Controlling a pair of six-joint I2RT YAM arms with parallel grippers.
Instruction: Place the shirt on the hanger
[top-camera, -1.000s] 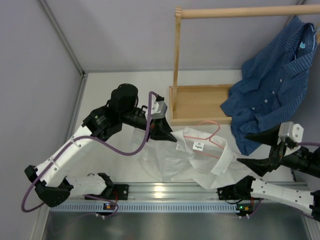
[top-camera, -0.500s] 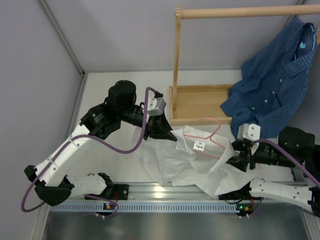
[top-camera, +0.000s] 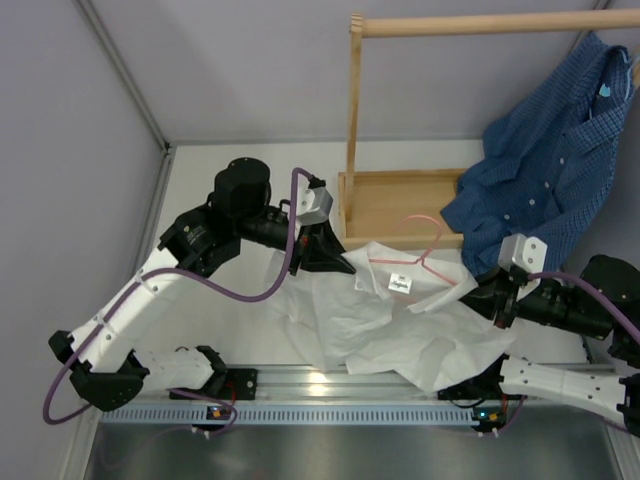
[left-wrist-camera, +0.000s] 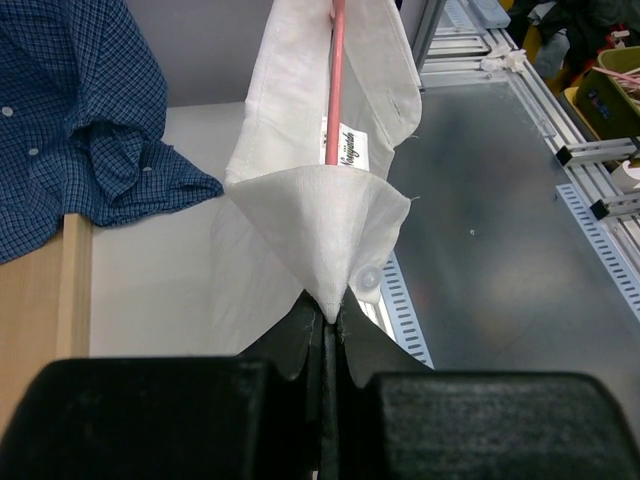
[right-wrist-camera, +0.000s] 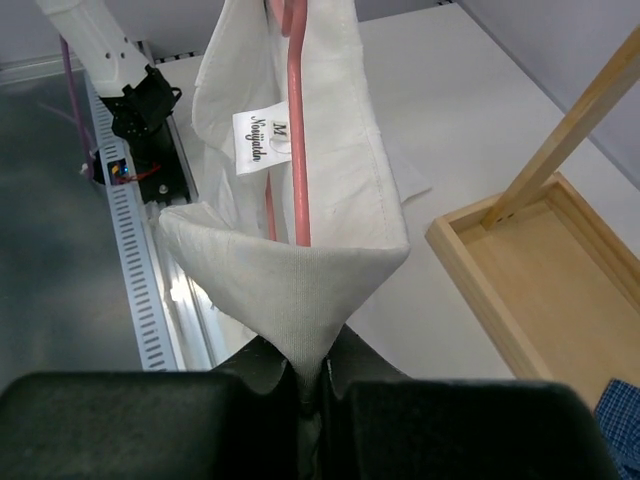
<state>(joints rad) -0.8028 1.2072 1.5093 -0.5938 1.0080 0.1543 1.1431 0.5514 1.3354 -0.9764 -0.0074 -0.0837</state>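
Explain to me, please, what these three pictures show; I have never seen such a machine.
These are two robot arms bolted at the near edge of a table. One picture looks down from above and behind them; the other two come from a camera on each wrist, so black fingers fill the bottom. From the grippers hangs a wrinkled white shirt with a pink wire hanger running inside its collar. The left gripper and the right gripper are each shut on one collar point, holding the collar stretched between them. Behind stand a wooden rack and a blue checked shirt hanging at its rail.
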